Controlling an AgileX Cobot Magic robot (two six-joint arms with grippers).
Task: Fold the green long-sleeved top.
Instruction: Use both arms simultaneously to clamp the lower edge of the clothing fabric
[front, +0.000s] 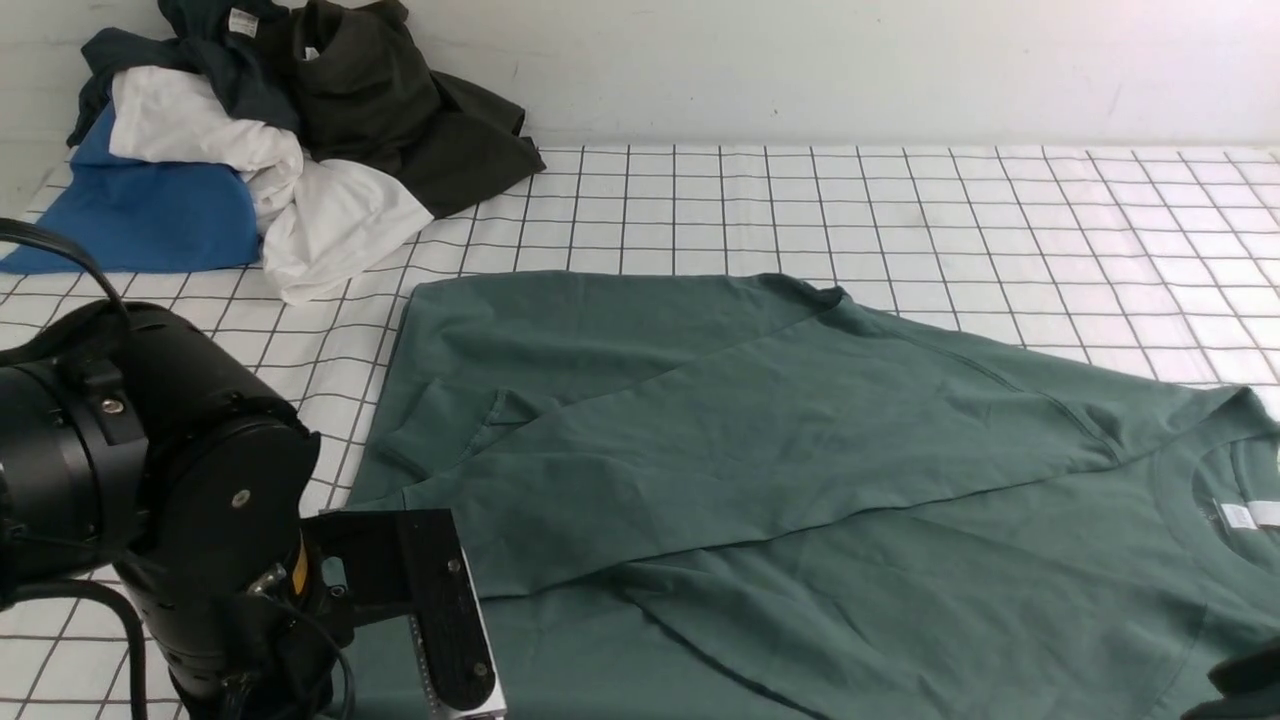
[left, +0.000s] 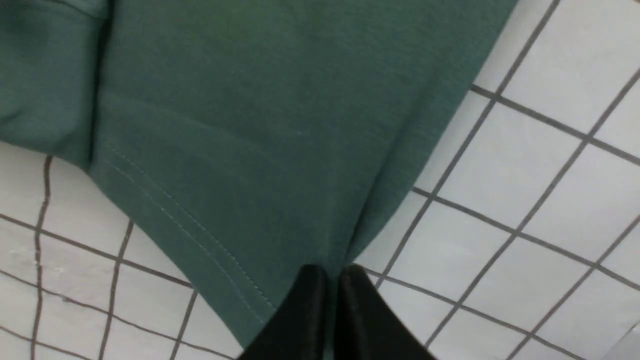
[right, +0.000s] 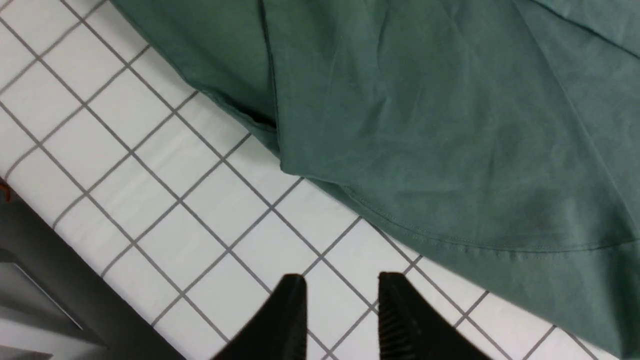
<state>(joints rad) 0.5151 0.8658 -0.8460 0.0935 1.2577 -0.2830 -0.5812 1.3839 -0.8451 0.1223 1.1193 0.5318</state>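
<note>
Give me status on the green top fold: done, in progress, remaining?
Done: the green long-sleeved top lies flat on the gridded table with a sleeve folded across its body. In hand: the left pincer is shut on a hem corner; the right pincer is open over bare grid beside the fabric, holding nothing. Left: the body looks unfolded, so those folds likely remain.

Near left, the left arm (front: 170, 470) is matte black, built of bulky rounded joint housings dotted with small silver screws (front: 240, 497). Black cables (front: 60, 250) loop above and below it. A yellow label (front: 300, 566) shows beside a flat black plate (front: 440, 590) with a silver end. The left gripper (left: 332, 274) has smooth, glossy black tapered fingers (left: 307, 315); the right gripper (right: 342, 287) has black fingers with ribbed inner faces.
</note>
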